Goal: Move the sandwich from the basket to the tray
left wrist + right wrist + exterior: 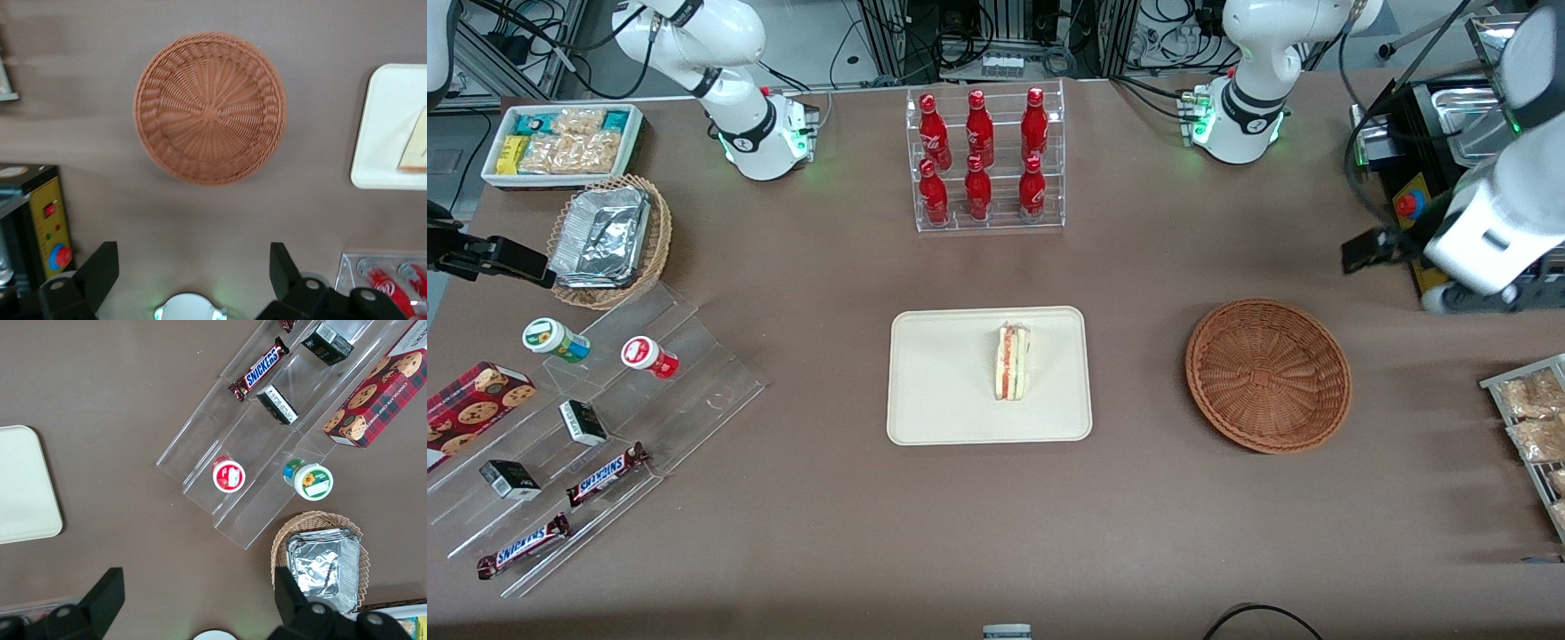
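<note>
The sandwich, light, soft and slippery-wrapped, lies on the tray; gripper hovers high over the table, beyond the empty basket, fingers wide apart, holding nothing.

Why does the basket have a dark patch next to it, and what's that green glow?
Left wrist view: the basket throws a soft shadow on the table; the open pincer frames a green light. Front view: arm bases glow green.
</note>
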